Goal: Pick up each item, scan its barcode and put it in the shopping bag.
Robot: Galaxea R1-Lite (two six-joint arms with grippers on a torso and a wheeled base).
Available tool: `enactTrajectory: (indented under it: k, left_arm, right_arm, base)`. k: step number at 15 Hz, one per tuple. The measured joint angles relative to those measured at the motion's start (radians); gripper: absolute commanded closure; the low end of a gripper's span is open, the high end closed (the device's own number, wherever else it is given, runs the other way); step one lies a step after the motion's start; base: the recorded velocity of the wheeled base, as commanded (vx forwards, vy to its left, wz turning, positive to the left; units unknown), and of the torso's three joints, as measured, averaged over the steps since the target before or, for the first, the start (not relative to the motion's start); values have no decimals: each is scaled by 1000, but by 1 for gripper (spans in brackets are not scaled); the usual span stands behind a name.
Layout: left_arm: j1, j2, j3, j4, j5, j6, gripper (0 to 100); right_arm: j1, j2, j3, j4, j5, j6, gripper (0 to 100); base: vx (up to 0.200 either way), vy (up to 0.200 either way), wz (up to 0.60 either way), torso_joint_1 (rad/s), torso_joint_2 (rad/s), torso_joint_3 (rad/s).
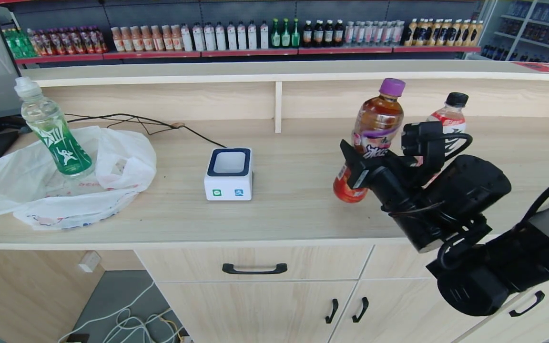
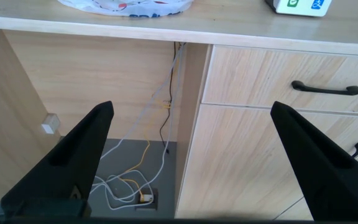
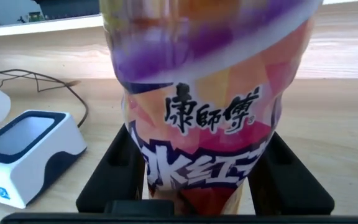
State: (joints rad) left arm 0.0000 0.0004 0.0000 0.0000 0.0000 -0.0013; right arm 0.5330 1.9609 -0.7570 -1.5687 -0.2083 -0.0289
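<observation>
Roughly a third done by my read: green bottle (image 1: 55,136) stands on the spread shopping bag (image 1: 122,162) at the counter's left end. Right gripper (image 1: 366,167) is clamped on the purple-capped bottle (image 1: 378,128), tilted, right of the scanner (image 1: 228,174) and not yet over it. Black-capped bottle (image 1: 452,116) waits just behind that arm, so I could easily knock it. Left gripper (image 2: 191,111) hangs below the counter (image 1: 293,214), fingers wide apart, holding nothing. Cable (image 1: 136,118) lies behind the scanner, off my path.
</observation>
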Motion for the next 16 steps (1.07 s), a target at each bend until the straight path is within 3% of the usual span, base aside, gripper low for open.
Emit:
enactTrajectory:
  k: [8,16]
  left_arm:
    - [0,0,0,0,0,0,0]
    - [0,0,0,0,0,0,0]
  right_arm:
    - [150,-186,164,-1,-1,-4,100]
    - [168,-346,325,-1,-3,10,100]
  base:
    - [0,0,0,0,0,0]
    - [0,0,0,0,0,0]
